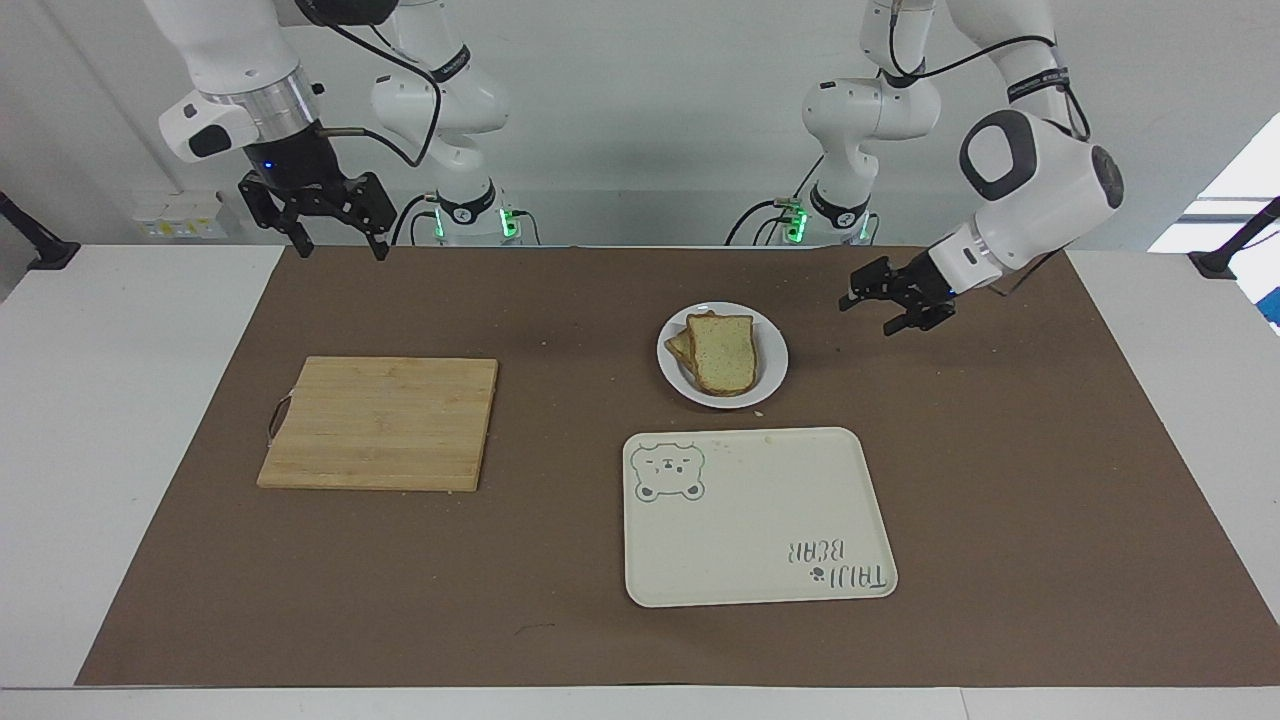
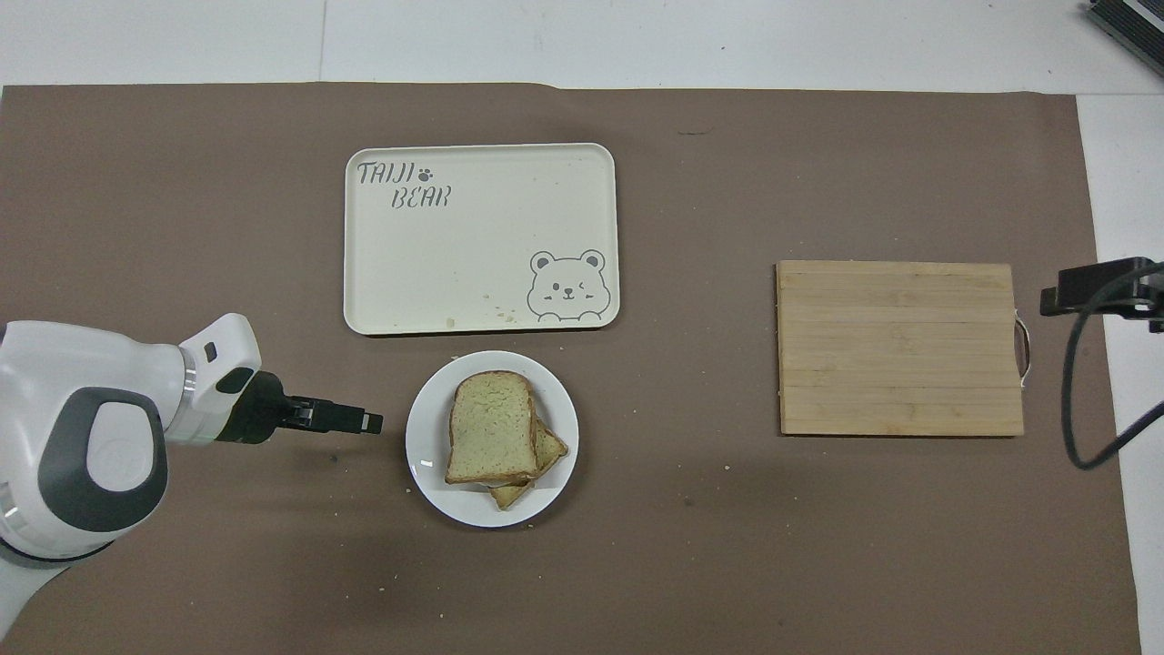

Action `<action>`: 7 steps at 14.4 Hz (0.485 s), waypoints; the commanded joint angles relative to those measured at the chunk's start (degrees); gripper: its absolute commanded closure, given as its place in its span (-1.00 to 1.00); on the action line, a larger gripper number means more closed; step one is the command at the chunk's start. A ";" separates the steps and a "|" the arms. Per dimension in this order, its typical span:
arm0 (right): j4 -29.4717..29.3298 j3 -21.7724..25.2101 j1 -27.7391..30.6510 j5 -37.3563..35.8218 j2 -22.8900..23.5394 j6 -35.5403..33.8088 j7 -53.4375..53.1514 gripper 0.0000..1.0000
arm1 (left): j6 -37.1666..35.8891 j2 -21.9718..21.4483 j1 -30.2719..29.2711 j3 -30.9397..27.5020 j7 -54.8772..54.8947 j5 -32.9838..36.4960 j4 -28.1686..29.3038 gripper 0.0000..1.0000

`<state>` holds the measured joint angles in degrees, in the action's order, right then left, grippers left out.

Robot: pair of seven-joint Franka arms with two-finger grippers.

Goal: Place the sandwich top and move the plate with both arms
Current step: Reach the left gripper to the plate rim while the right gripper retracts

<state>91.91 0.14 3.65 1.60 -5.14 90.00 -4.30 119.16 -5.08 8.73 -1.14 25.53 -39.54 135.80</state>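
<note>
The sandwich top (image 1: 722,352) lies on the stacked slices on the small white plate (image 1: 672,366), and nothing holds it; it also shows in the overhead view (image 2: 491,426) on the plate (image 2: 426,466). My left gripper (image 1: 868,315) is open and empty. It hangs low over the mat beside the plate, toward the left arm's end, and is apart from the rim; the overhead view shows it too (image 2: 371,424). My right gripper (image 1: 338,246) is open and empty, raised high over the cutting board's side of the mat; it is also in the overhead view (image 2: 1051,299).
A cream tray with a bear drawing (image 1: 760,520) (image 2: 473,255) lies just farther from the robots than the plate. A wooden cutting board (image 1: 380,420) (image 2: 900,346) lies toward the right arm's end. Crumbs dot the brown mat.
</note>
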 commanded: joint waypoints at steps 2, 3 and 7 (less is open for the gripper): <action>1.95 -1.01 0.75 -2.83 -0.84 0.09 3.16 -1.00 | 7.39 0.24 4.26 -0.62 1.19 -5.01 5.52 -0.84; 2.04 -1.02 0.83 -2.65 -0.93 0.09 3.16 -1.00 | 8.53 0.77 5.32 -0.62 1.19 -6.50 6.05 -0.75; 2.40 -1.02 0.74 -2.21 -1.10 -0.17 3.25 -1.00 | 13.19 1.73 9.19 -0.62 1.45 -10.11 8.25 -0.38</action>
<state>93.14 -0.30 3.80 0.13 -5.24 89.84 -2.36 128.65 -3.41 15.33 -1.04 25.89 -47.33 142.07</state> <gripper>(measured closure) 0.000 0.229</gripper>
